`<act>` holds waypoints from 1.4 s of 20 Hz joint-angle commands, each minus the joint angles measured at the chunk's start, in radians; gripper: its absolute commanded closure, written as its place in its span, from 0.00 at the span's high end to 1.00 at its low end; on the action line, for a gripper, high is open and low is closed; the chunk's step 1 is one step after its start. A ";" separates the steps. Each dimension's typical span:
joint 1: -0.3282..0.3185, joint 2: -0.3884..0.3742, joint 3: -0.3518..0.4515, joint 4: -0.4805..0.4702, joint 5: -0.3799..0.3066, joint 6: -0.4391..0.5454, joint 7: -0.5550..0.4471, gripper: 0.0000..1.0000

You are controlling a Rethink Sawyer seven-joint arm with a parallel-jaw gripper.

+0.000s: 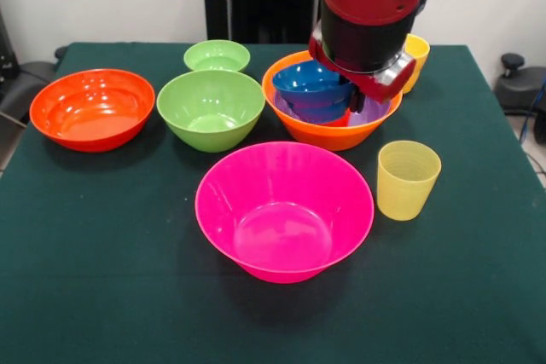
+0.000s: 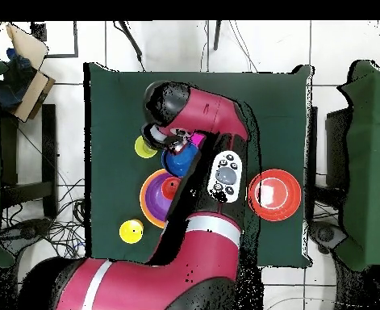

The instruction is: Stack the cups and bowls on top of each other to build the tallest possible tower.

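Note:
The large orange bowl (image 1: 317, 131) stands at the back right with the shallow purple bowl (image 1: 375, 112) nested in it. A red-orange cup (image 1: 339, 120) shows inside them. My gripper (image 1: 357, 95) is shut on the right rim of the small blue bowl (image 1: 312, 87) and holds it tilted in front of the orange bowl. In the overhead view the gripper (image 2: 179, 145) holds the blue bowl (image 2: 177, 163) beside the orange bowl (image 2: 147, 207). The pink bowl (image 1: 284, 210) stands in front, and the pale yellow cup (image 1: 408, 179) to its right.
The medium green bowl (image 1: 211, 108), the small green bowl (image 1: 217, 55) and the red-orange bowl (image 1: 92, 108) stand to the left. A yellow cup (image 1: 417, 50) stands behind the arm near the table's far right corner.

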 commanded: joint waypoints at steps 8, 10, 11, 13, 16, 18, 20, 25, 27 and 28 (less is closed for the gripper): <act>0.066 0.017 0.017 0.004 0.050 0.115 0.294 0.00; 0.071 0.014 0.018 0.021 0.058 0.097 0.292 0.00; 0.074 0.013 0.017 0.028 0.060 0.089 0.291 0.00; 0.084 0.003 0.015 0.064 0.070 0.057 0.294 0.00; 0.094 -0.009 0.007 0.101 0.071 0.048 0.297 0.00; 0.102 -0.017 -0.004 0.123 0.068 0.046 0.299 0.00; 0.106 -0.018 -0.016 0.132 0.063 0.046 0.300 0.00; 0.113 -0.020 -0.035 0.162 0.063 0.016 0.290 0.00; 0.114 -0.022 -0.039 0.182 0.063 -0.007 0.278 0.00; 0.115 -0.025 -0.041 0.199 0.062 -0.032 0.269 0.00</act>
